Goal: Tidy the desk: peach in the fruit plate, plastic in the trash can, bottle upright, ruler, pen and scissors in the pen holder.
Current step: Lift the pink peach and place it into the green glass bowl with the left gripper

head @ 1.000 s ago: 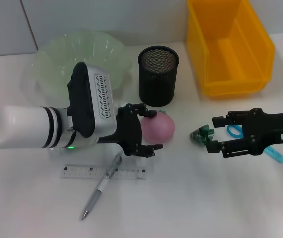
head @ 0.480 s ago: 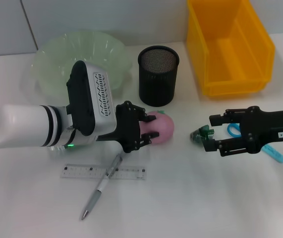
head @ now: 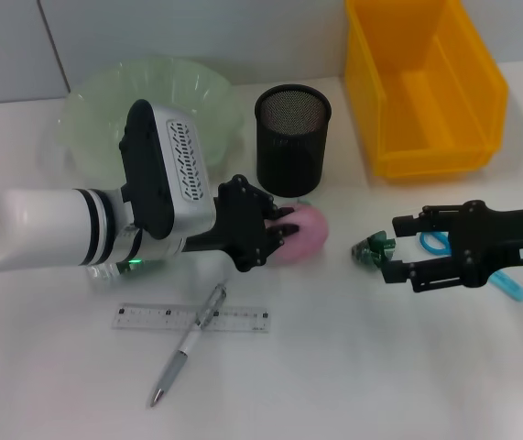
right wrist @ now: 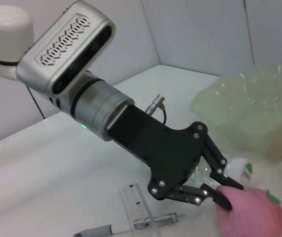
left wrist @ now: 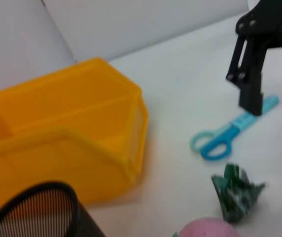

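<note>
My left gripper (head: pixel 282 234) is shut on the left side of the pink peach (head: pixel 305 229), which rests on the table in front of the black mesh pen holder (head: pixel 292 137). The right gripper (head: pixel 392 247) hangs open, its fingertips just short of the crumpled green plastic (head: pixel 372 247). Blue scissors (head: pixel 435 242) lie under the right gripper. Ruler (head: pixel 190 318) and pen (head: pixel 186 346) lie crossed near the table's front. The pale green fruit plate (head: pixel 165 92) is back left. A clear bottle with a white cap (right wrist: pixel 237 168) lies under the left arm, mostly hidden.
The yellow trash can (head: pixel 426 82) stands at the back right, beside the pen holder. My left arm's white body (head: pixel 50 229) covers the table in front of the fruit plate.
The left gripper stayed nearly in place and closed its wide-open fingers onto the peach, nudging it slightly to the right. The right gripper has stayed open by the plastic.
</note>
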Action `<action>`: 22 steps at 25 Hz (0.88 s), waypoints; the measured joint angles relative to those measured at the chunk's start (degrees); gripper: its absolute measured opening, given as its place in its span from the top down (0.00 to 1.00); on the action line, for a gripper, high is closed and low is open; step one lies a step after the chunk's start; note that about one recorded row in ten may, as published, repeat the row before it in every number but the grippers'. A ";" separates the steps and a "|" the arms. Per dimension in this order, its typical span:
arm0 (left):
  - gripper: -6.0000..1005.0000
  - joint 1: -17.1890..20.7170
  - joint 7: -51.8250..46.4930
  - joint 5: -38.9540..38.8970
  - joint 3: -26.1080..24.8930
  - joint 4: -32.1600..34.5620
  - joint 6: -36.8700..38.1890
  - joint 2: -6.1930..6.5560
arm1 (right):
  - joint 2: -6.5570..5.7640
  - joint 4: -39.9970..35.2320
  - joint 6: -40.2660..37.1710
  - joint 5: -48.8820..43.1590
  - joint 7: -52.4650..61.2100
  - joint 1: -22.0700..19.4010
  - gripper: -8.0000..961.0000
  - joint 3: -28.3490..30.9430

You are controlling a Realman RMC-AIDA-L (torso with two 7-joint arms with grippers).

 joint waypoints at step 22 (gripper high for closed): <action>0.93 20.10 -6.93 -7.93 -25.34 22.53 2.46 0.81 | 0.01 -2.70 0.33 0.82 3.77 0.38 0.14 0.22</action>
